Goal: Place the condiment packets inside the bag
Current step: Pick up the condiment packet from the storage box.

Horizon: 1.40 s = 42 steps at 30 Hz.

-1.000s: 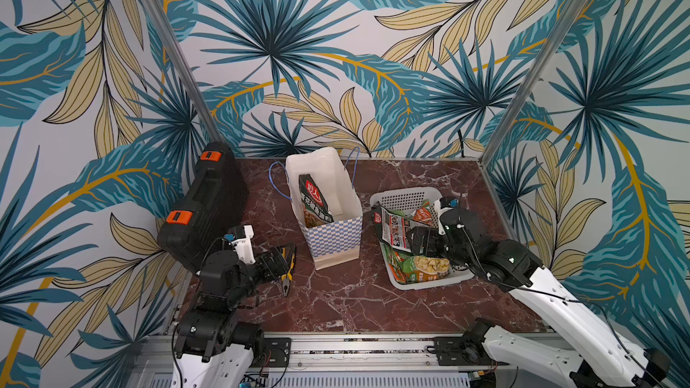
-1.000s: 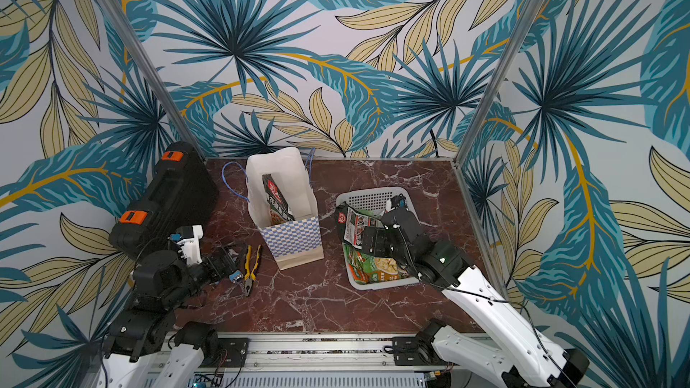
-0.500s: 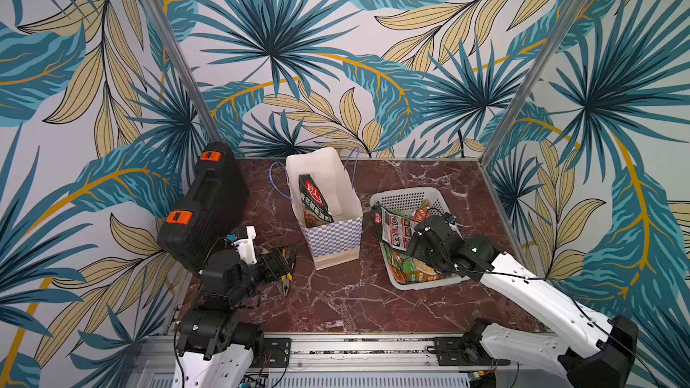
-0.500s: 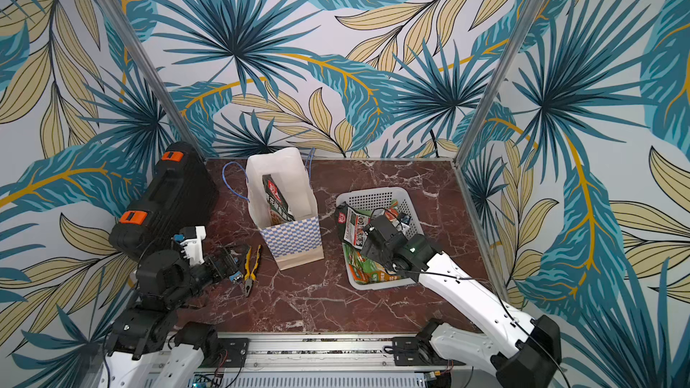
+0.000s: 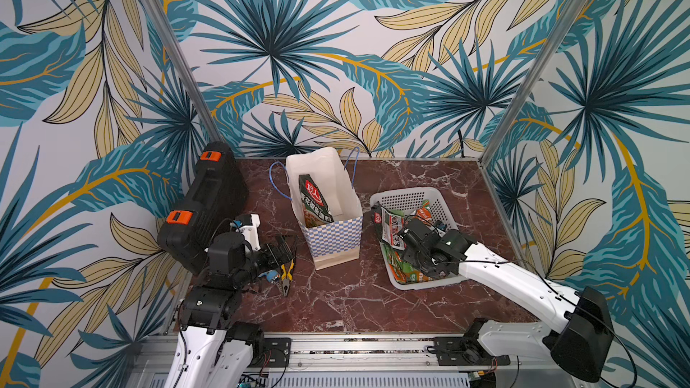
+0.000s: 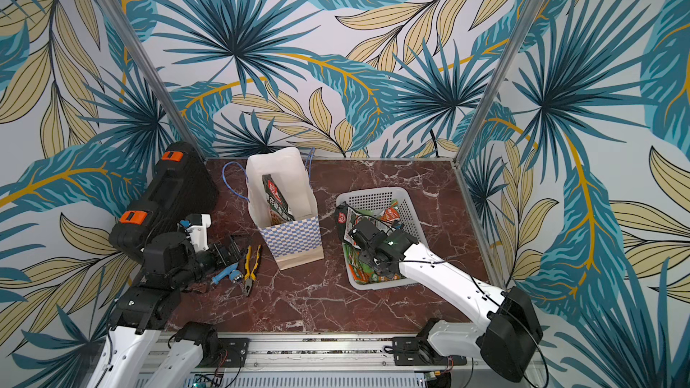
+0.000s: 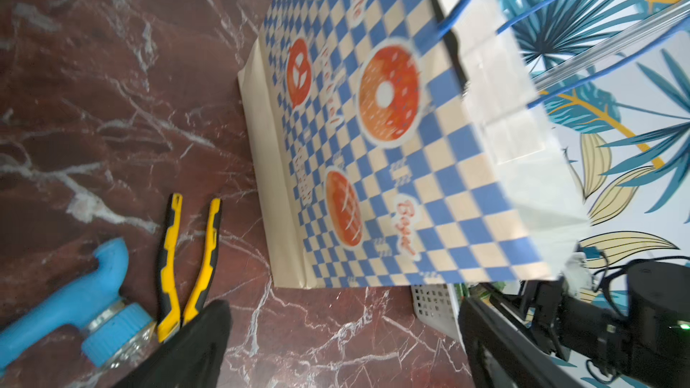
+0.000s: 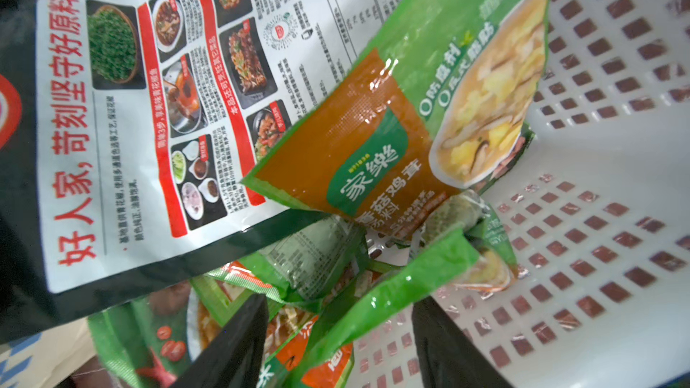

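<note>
The bag (image 5: 328, 218) (image 6: 291, 218) stands upright mid-table, its checkered side facing the left wrist camera (image 7: 373, 125). One dark condiment packet (image 5: 313, 203) leans inside it. A second dark packet (image 5: 388, 223) (image 8: 130, 125) and several green-orange packets (image 8: 429, 106) lie in the white basket (image 5: 410, 197). My right gripper (image 5: 409, 240) (image 8: 339, 304) is down in the basket. Its jaws stand apart on either side of a green packet's upturned edge (image 8: 373, 304). My left gripper (image 5: 283, 251) (image 7: 343, 307) hovers open and empty, left of the bag.
A black tool case (image 5: 201, 207) leans at the left wall. Yellow-handled pliers (image 5: 286, 274) (image 7: 186, 255) and a blue-capped item (image 6: 226, 274) (image 7: 74, 311) lie by my left gripper. The basket (image 6: 373, 195) sits right of the bag, near the right wall.
My right arm has swung left and lower into the basket, and its jaws have narrowed around the green packet's edge. The left arm has shifted a little toward the back.
</note>
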### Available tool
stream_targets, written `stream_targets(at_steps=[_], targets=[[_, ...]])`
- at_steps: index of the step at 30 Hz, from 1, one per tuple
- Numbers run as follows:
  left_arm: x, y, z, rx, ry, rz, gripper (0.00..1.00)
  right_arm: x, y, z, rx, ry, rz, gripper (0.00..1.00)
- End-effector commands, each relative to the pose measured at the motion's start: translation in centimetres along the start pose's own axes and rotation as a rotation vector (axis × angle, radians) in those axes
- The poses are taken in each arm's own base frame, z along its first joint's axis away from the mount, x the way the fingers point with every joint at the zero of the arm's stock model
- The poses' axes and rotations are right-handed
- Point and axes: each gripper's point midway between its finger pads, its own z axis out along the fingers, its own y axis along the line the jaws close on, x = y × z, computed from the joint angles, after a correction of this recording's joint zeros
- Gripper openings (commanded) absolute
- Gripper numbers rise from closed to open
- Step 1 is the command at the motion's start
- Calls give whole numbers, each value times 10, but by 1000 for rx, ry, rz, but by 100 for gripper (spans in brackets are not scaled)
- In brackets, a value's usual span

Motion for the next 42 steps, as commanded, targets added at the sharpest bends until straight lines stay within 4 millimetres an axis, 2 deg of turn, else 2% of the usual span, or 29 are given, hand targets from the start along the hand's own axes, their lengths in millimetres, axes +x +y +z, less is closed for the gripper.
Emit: stream_targets(at_steps=[1, 3, 5, 8, 10, 15, 22, 28, 35, 42], targets=[[-30, -21, -10, 53, -118, 53, 100, -1, -10, 3, 44, -22, 26, 52], [-39, -24, -9, 65, -156, 46, 100, -3, -10, 1, 42, -35, 28, 45], [-45, -24, -5, 75, -187, 54, 100, -8, -10, -2, 37, -53, 32, 33], [-49, -14, 1, 41, -226, 93, 100, -16, -10, -11, 25, -92, 26, 11], [-48, -5, 4, 13, -243, 123, 100, -24, -12, -19, 24, -123, 21, 0], [-39, 5, 11, 37, -286, 136, 100, -45, -10, -47, -41, -218, -9, 0], [-25, 28, 28, 11, -293, 151, 100, -79, 0, -107, -247, -398, -114, 0], [-20, 30, 33, 23, -289, 168, 100, -99, 10, -162, -451, -546, -170, 0], [-12, 32, 29, 39, -295, 172, 100, -106, 49, -226, -695, -596, -273, 0], [-12, 25, 22, 61, -307, 180, 100, -94, 110, -292, -1013, -583, -428, 0]])
